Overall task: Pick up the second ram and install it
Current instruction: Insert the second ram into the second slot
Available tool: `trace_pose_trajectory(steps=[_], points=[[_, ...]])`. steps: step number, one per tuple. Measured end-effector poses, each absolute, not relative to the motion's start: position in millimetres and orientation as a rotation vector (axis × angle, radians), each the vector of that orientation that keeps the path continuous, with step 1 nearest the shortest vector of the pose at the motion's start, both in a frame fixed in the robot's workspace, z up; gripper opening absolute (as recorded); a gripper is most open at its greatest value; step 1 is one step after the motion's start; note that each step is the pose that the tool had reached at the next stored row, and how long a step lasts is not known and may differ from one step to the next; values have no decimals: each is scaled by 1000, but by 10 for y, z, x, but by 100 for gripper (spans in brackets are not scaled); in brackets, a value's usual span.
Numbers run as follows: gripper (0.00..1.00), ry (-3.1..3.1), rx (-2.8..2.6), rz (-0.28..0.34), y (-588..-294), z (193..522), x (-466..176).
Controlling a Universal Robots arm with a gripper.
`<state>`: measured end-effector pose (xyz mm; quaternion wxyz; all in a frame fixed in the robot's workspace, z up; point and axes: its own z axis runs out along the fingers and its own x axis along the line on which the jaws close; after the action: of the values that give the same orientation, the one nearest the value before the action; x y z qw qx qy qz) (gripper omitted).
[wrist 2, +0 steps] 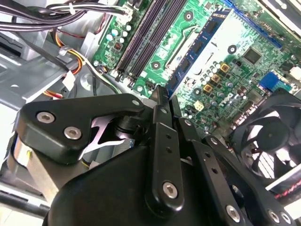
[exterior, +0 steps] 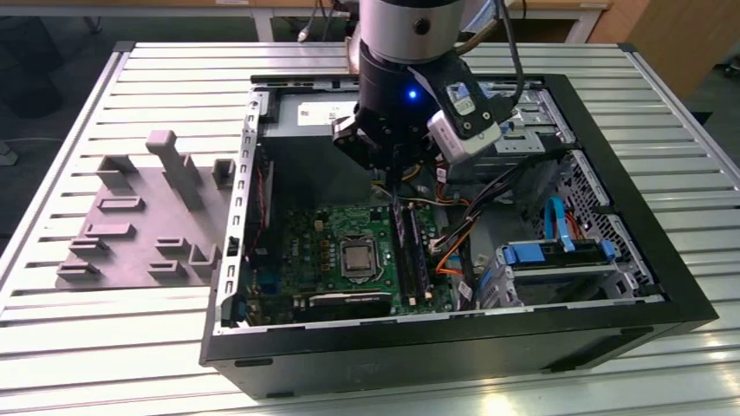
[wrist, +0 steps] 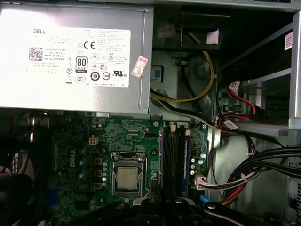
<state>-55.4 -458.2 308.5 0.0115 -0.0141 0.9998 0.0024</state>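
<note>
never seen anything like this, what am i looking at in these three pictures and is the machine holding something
This is a robot arm working inside an opened desktop computer. The exterior view is taken from a camera standing off the arm: it shows the arm's gripper reaching down into the black computer case, which lies on its side on a slatted metal table. On the table, towards the exterior view's left, sits a grey fixture plate with upright blocks.

The two wrist views come from cameras riding on the arm, looking down past the gripper. They show the green motherboard, its square silver processor, the long memory slots, the power supply box and a fan.

In the second wrist view the gripper's dark fingers sit close together. A memory stick is between them.
</note>
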Motion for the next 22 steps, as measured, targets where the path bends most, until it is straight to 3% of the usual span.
trace_pose_trajectory(steps=[22], points=[[14, 3118, -32, 6, -4642, 2916, -553]])
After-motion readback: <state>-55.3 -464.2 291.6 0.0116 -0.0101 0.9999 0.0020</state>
